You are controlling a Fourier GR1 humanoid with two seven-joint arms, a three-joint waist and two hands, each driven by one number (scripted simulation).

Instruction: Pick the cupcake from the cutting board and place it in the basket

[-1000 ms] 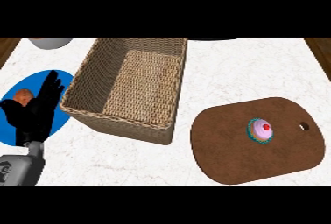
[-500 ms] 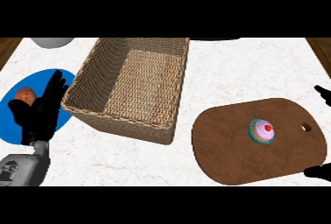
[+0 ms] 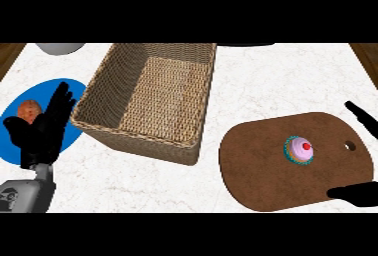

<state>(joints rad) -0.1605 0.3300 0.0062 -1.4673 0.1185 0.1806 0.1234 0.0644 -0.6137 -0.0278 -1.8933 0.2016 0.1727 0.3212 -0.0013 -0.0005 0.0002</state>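
The cupcake [image 3: 300, 150] sits at the right of the frame, on the dark brown cutting board [image 3: 266, 170], a little right of the board's middle and just left of the small hole near its edge. It stands upright, pink frosting with a red dot on top, and nothing touches it.

The right hand [image 3: 358, 194] comes in at the frame's right edge. Only two black parts show: one fingertip at the upper right, over the desk beside the board, and a broader part low at the right, over the board's lower corner. They are spread well apart, so the hand is open and holds nothing. The cupcake lies to the left of this hand, roughly between the heights of the two visible parts, so I judge an inward move to the left would bring it into the gap.

The left hand [image 3: 44, 132] rests open, fingers up, at the left of the frame over a blue plate [image 3: 15, 150], far from the cupcake. The right hand is clearly nearer.

The basket [image 3: 111, 122] lies at upper centre, left of the board.
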